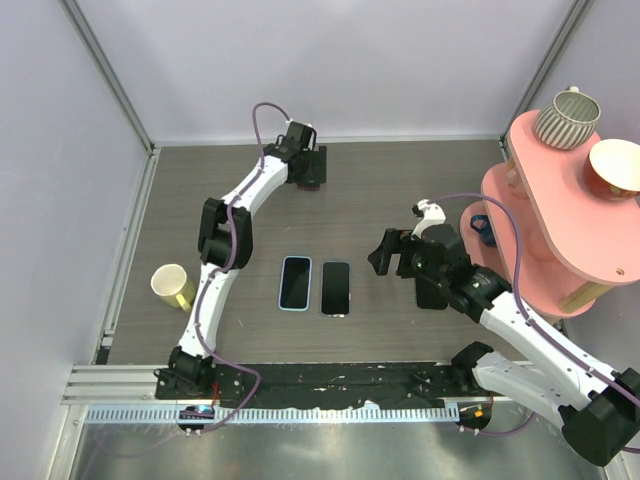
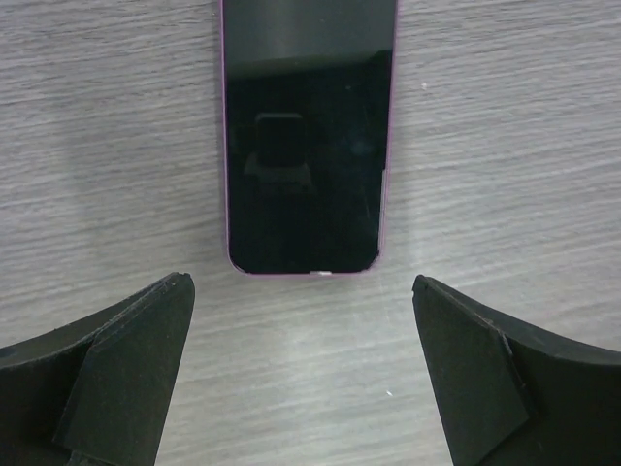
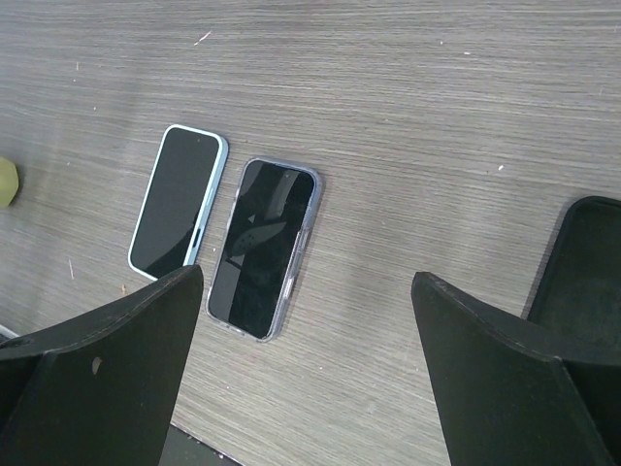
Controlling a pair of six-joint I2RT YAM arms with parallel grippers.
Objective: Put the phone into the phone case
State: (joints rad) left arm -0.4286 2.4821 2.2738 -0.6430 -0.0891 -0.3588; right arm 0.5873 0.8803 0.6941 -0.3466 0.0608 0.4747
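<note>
The phone [image 1: 336, 288] lies screen up at the table's middle, black and glossy, with the transparent rim of the phone case [image 3: 309, 216] round its edge. It also shows in the right wrist view [image 3: 264, 248]. My right gripper [image 1: 382, 255] is open and empty, just right of the phone and above the table; in the right wrist view the phone lies just past the left finger tip. My left gripper [image 1: 308, 170] is open and empty at the far back, its jaws wide apart [image 2: 299, 283] over the end of a black phone with a pinkish-red rim [image 2: 306, 146].
A phone with a light-blue rim [image 1: 295, 283] lies just left of the cased phone. A matte black slab [image 1: 432, 292] lies under my right arm. A yellow cup [image 1: 172, 285] stands at the left. A pink shelf [image 1: 560, 200] at the right holds a striped cup [image 1: 566, 118] and a bowl [image 1: 614, 168].
</note>
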